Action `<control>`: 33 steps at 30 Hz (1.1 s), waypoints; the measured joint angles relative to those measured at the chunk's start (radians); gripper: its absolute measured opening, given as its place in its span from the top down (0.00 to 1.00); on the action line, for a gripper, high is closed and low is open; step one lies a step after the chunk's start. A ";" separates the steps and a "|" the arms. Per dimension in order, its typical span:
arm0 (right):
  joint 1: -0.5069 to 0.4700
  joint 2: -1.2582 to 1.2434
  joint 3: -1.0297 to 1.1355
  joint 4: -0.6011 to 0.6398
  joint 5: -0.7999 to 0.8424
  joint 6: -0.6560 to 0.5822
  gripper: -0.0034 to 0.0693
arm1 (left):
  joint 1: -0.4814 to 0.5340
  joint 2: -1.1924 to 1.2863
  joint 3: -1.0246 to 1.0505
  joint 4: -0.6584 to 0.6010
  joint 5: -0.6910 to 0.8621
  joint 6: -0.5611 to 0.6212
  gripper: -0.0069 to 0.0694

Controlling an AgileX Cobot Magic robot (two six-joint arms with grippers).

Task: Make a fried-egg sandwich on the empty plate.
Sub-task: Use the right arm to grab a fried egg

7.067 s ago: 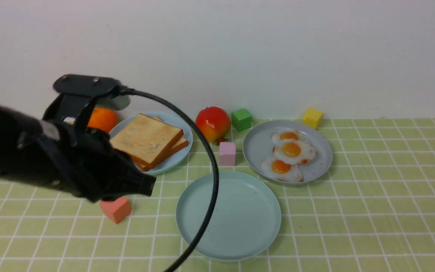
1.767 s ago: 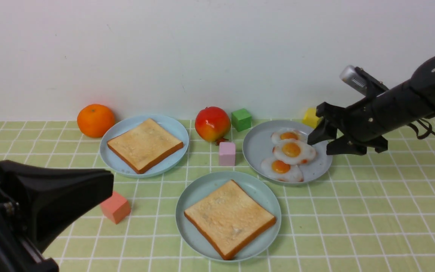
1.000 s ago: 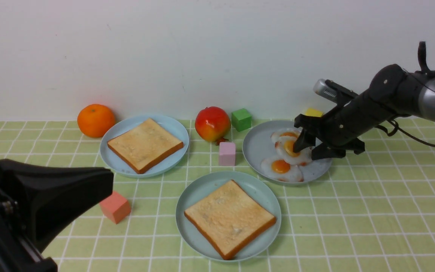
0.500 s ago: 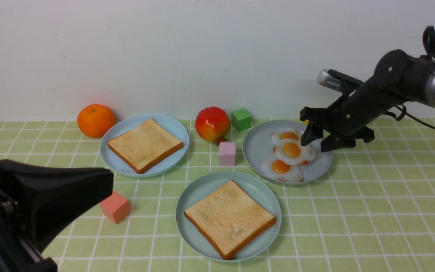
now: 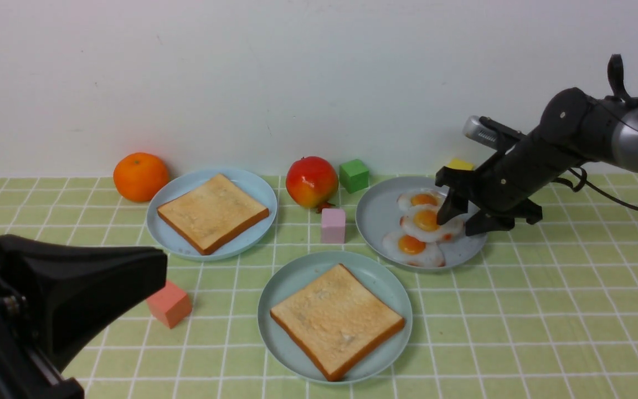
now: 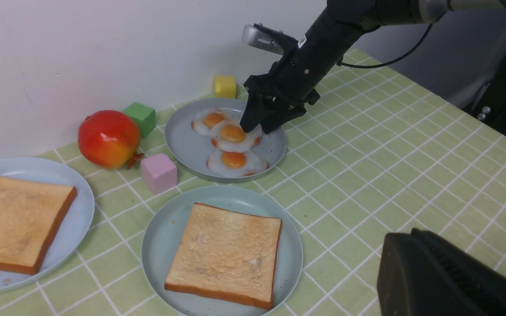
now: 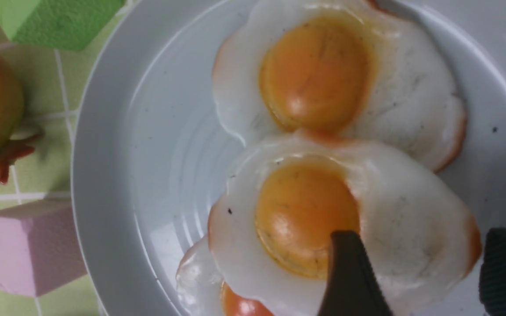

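Right gripper (image 5: 461,220): jaws spread wide, nothing clamped. One finger (image 7: 348,272) sits over the white of the middle fried egg (image 5: 428,221), right beside the yolk. The other, ribbed finger hangs past that egg's right-hand edge, over bare plate. So the jaws straddle the egg's rim, but whether the tip presses it or floats just above, I can't tell.

That egg lies in a row of three on the grey-lavender plate (image 5: 377,216), overlapping the egg behind it and the one in front. The right arm slants down to it from the right side of the table (image 5: 574,310), and the yellow cube (image 5: 459,164) peeks out just behind the gripper.

Moving outward: the pale grey-teal plate (image 5: 291,282) sits just in front of the egg plate, with one toast slice (image 5: 336,318) lying flat on it and no egg there yet. A pink cube (image 5: 333,224) stands between the plates. Behind it are a red fruit (image 5: 312,180) and a green cube (image 5: 354,174), close to the wall.

Over on the left, the light sky-blue plate (image 5: 258,188) carries a second toast slice (image 5: 212,210), and an orange (image 5: 140,176) sits just beyond it.

Left gripper (image 5: 153,271) is clenched on nothing, high at the near left and well apart from every plate — a salmon cube (image 5: 170,303) rests on the table beside it.
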 joint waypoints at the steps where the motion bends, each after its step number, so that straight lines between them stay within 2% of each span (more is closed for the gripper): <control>1: 0.000 0.000 0.000 0.001 -0.002 0.000 0.39 | 0.000 0.000 0.000 0.000 0.000 0.000 0.93; 22: -0.001 0.023 -0.001 0.056 -0.019 0.000 0.40 | 0.000 0.000 0.000 -0.005 0.000 0.000 0.93; 25: -0.001 0.023 -0.001 0.056 -0.008 -0.025 0.46 | 0.000 0.000 0.000 -0.010 0.000 0.000 0.93; 33: -0.003 0.017 -0.007 0.071 -0.001 -0.039 0.75 | 0.000 0.000 0.000 -0.012 0.000 0.000 0.93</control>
